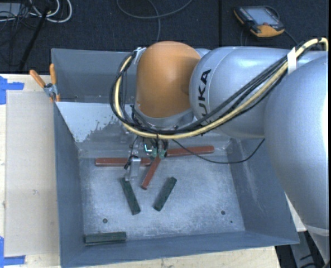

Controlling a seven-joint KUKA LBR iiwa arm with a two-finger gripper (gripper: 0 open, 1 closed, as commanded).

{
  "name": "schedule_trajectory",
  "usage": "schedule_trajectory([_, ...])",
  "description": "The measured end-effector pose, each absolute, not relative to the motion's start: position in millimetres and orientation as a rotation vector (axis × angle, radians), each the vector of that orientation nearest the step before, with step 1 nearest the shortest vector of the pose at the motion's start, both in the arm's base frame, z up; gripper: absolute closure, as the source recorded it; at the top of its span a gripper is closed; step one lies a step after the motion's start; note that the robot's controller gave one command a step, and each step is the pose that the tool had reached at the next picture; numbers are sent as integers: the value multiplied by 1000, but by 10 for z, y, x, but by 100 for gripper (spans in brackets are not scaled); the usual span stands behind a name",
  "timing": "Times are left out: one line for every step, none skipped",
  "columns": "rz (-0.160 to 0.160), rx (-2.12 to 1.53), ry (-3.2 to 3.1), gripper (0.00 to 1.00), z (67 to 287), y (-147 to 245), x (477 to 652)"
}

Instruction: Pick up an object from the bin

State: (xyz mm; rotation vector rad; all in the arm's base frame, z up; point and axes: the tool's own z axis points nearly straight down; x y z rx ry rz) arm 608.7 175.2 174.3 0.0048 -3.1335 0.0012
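My gripper (135, 166) hangs low in the middle of the bin, under the orange wrist cover, right over a small cluster of flat sticks. A red-brown stick (112, 162) lies level to its left, and another red-brown stick (193, 149) runs off to its right. A third red-brown stick (148, 176) slants down just beside the gripper. A dark green stick (130, 197) lies just below the gripper, its upper end close to it. The frame does not show whether anything is held.
A second dark green stick (164, 193) lies slanted right of the first. A third dark green stick (105, 238) rests along the front wall at the lower left. The arm covers the bin's right and back parts.
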Motion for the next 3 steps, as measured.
schedule_trajectory([-1, 0, -3141, 0, 1788, 1746, 6106])
schedule_trajectory([-3, 29, -3150, 0, 1397, 1738, 6145])
schedule_trajectory([-2, 16, -3141, 0, 772, 1484, 5975])
